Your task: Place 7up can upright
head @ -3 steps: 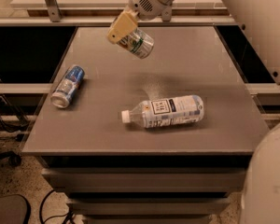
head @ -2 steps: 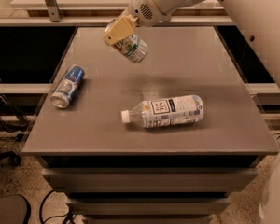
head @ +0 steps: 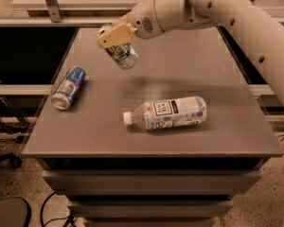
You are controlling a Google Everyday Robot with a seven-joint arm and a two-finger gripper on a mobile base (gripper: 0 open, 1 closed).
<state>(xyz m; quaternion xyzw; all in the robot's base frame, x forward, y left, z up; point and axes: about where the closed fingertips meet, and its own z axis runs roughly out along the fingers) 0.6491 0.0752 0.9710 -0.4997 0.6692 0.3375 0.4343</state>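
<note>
Tan plastic claw (head: pixel 115 39), above the matt grey table (head: pixel 227 126), clasps the glossy metal 7up can (head: pixel 125 57).

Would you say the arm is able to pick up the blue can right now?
Probably not: the end effector, above the table's far left, holds the 7up can, though the blue can lies unobstructed.

The gripper (head: pixel 116 39) hangs above the far left part of the worktop (head: pixel 236 126), its fingers (head: pixel 114 34) clamped on the tilted 7up can (head: pixel 124 56). A blue-and-silver can (head: pixel 68 87) and a clear plastic bottle (head: pixel 168 112) lie on their sides, well apart.
</note>
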